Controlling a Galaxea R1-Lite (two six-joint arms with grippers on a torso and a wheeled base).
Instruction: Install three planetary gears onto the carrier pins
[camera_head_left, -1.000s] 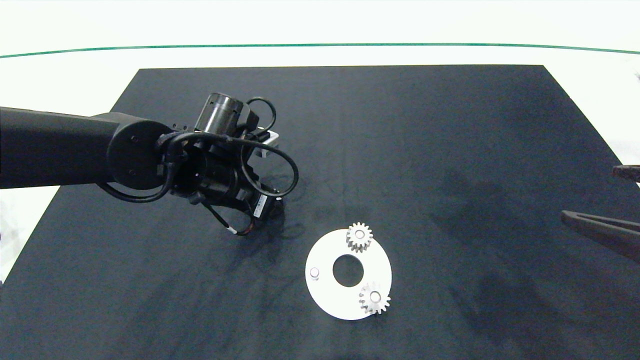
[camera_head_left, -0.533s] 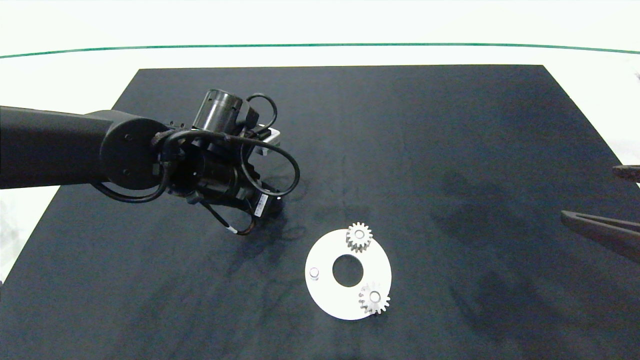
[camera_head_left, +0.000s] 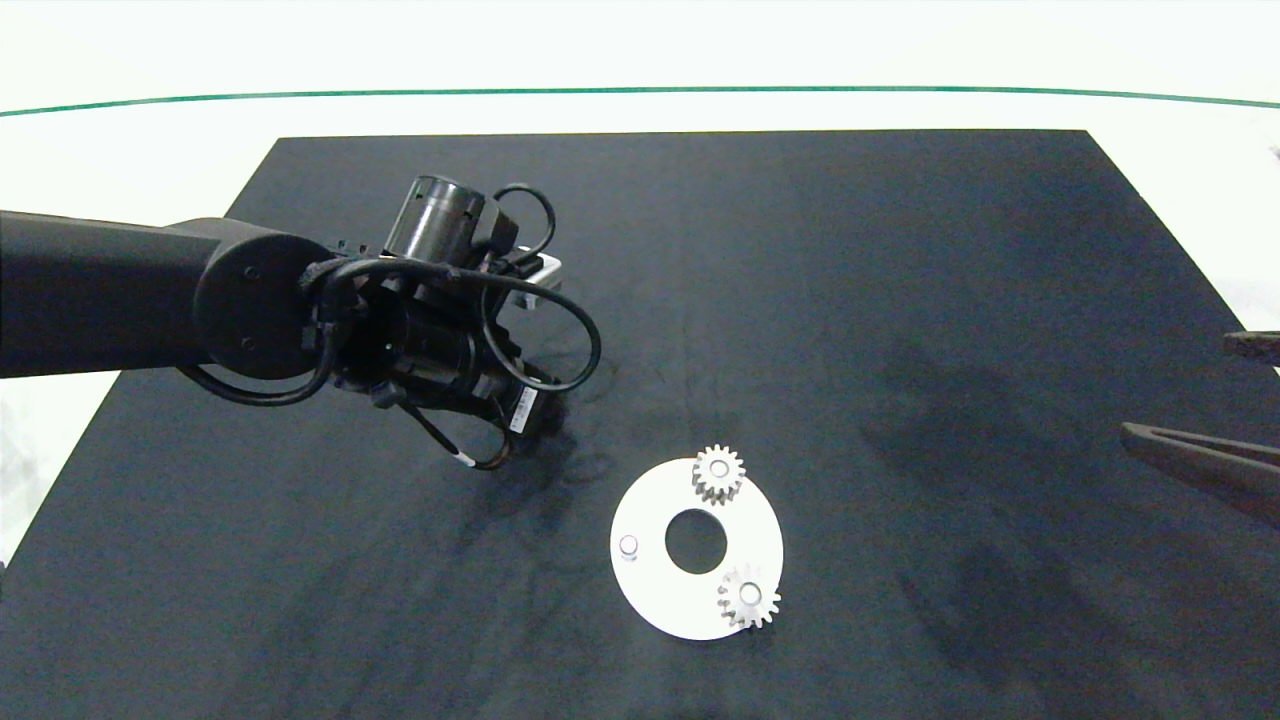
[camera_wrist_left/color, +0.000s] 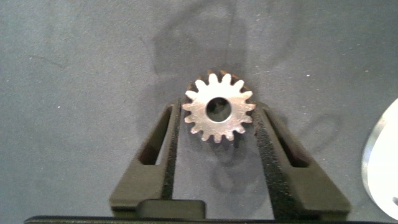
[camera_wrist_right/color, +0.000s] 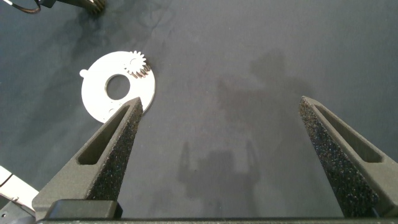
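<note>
White disc (camera_head_left: 650, 590) sits on the black mat (camera_head_left: 900, 300), near its front middle, and you have two gears already on pins: one at the disc's far edge (camera_head_left: 718, 473), one at its near right edge (camera_head_left: 748, 596). So two of three done, going by how they lie. One pin (camera_head_left: 628, 545) on the disc's left side is bare. Third gear (camera_wrist_left/color: 219, 109) is in your left gripper (camera_wrist_left/color: 219, 118); the wrist view shows it flat between the two fingers, both pads touching its teeth, so the fingers are pinched on it. Whether it's lifted or resting on the mat you can't tell for sure, though a shadow under it suggests it's off the cloth. In the head view the left arm (camera_head_left: 250, 300) is over the mat, up and left of the disc, near but not over it. Right gripper (camera_wrist_right/color: 224, 118) is parked at the mat's right edge, fingers spread wide, holding nothing, well apart from the disc. What's left, as a judgement: carry the gear over the bare pin, line its hole up, and drop it on.
</note>
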